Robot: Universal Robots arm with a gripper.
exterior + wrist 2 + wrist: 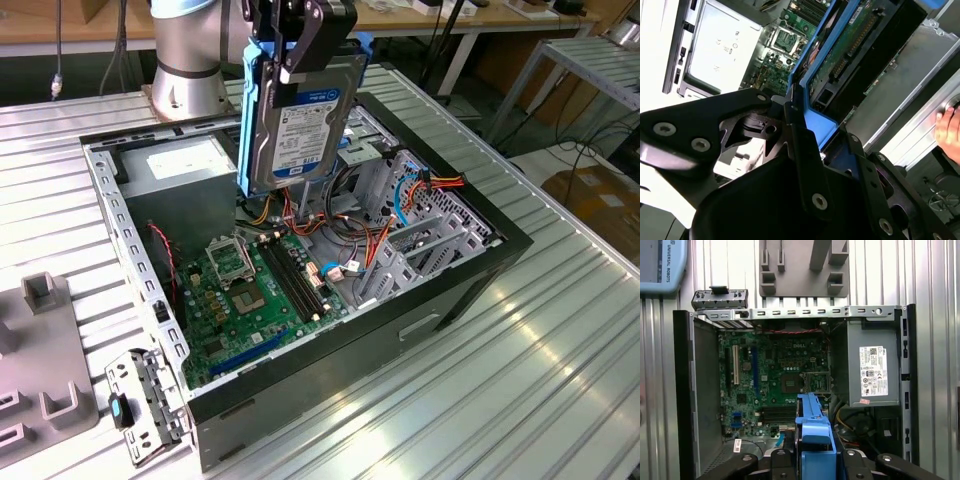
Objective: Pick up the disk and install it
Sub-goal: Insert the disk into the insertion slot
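My gripper (300, 55) is shut on the disk (295, 125), a silver-grey hard drive with a white-and-blue label and blue side rails. It hangs upright, label facing the exterior view, above the far part of the open computer case (470, 290). In the first wrist view the disk (812, 430) appears edge-on with its blue rail toward the camera, held between the black fingers (777, 462) over the motherboard (775, 380). The second wrist view has the disk's green circuit-board side (850, 45) and blue rail running away from the gripper (805, 125).
Inside the case lie the motherboard (250, 290), a grey power supply box (180, 165) with a white sticker, loose cables (350, 250) and a grey drive cage (420, 230). A grey fixture (40, 360) and a metal bracket (145, 405) sit at the exterior view's left. A hand (950, 127) is near the case.
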